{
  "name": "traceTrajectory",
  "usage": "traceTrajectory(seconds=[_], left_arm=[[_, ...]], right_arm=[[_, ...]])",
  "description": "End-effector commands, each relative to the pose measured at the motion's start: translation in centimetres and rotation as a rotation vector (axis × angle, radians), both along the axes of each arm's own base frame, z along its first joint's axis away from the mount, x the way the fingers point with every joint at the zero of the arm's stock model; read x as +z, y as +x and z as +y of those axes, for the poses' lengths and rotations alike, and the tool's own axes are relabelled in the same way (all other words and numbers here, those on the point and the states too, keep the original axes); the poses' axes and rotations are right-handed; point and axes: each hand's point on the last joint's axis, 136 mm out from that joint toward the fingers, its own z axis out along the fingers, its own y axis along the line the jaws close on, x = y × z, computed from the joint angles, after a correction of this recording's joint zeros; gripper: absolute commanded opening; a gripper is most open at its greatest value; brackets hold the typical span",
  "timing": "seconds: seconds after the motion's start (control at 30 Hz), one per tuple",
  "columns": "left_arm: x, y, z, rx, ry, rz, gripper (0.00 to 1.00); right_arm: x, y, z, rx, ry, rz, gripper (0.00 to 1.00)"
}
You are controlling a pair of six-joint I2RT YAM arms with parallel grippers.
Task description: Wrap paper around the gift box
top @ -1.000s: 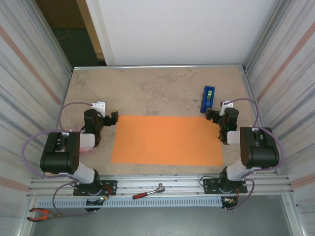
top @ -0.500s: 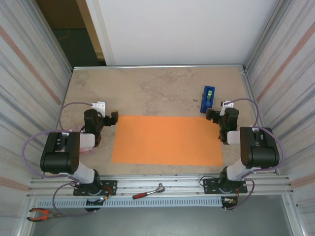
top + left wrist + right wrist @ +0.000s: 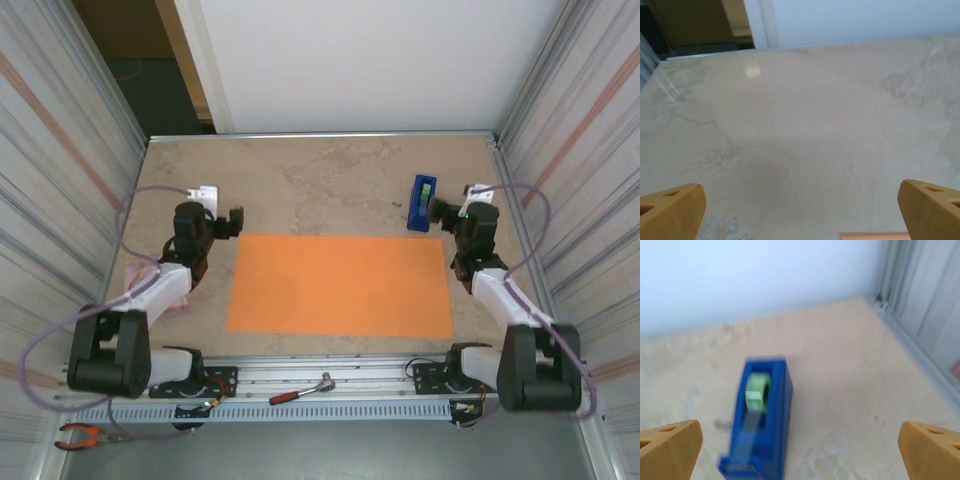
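Beige tabletop [image 3: 330, 175], orange paper [image 3: 340, 285] flat between left arm [image 3: 160, 290] and right arm [image 3: 500, 295], each stretched forward, jaws wide open, empty.

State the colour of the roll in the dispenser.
The tape roll is light green; right wrist view shows it best.

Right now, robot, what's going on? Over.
Open and empty: left end effector, right end effector. Flat on the table: orange paper, unfolded. Off the paper, just ahead of right end effector: blue tape dispenser.
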Motion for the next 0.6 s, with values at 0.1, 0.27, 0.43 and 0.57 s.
traceTrajectory(seconds=[0.1, 0.27, 0.43, 0.57], left_arm=[[-0.9, -7.4, 6.0, 0.467, -0.156, 0.262, 0.99], [-3.9, -11.5, 8.9, 0.675, -0.296, 0.362, 0.99], [-6.5, -12.8, 9.7, 0.731, -0.337, 0.417, 0.99], [-8.4, -12.7, 9.7, 0.751, -0.337, 0.464, 0.99]], right_arm=[[-1.2, -5.7, -2.7, -0.259, 0.392, 0.155, 0.99], [-2.4, -6.8, 3.5, 0.028, 0.48, 0.236, 0.99], [-3.9, -8.4, 7.6, 0.189, 0.465, 0.326, 0.99], [-4.5, -8.9, 9.9, 0.286, 0.497, 0.366, 0.99]])
